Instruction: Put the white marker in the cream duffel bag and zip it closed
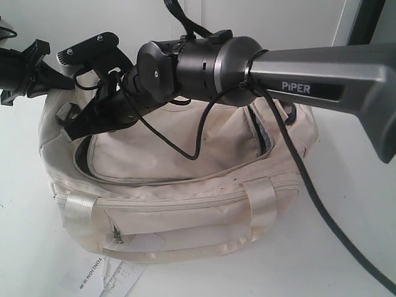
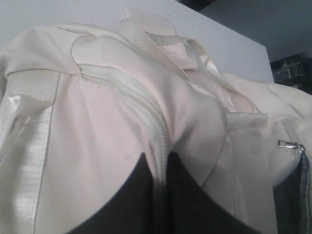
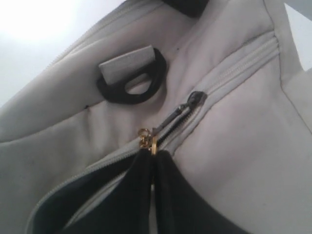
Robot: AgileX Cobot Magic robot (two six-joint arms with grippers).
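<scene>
The cream duffel bag (image 1: 185,204) lies in the middle of the table, its top flap zip partly undone with dark lining showing. My right gripper (image 1: 71,129) reaches across to the bag's left end. It is shut on the gold-ringed zipper pull (image 3: 147,141) of the top zip, close to a black D-ring (image 3: 131,83). At the same end my left gripper (image 2: 158,163) is shut on a fold of the bag's fabric along a zip seam. The white marker is not in view.
A printed white paper tag (image 1: 102,275) lies on the table in front of the bag. The right arm (image 1: 297,74) spans the scene above the bag, its black cable (image 1: 309,185) hanging over the right side. A silver zip pull (image 2: 290,145) shows on the bag.
</scene>
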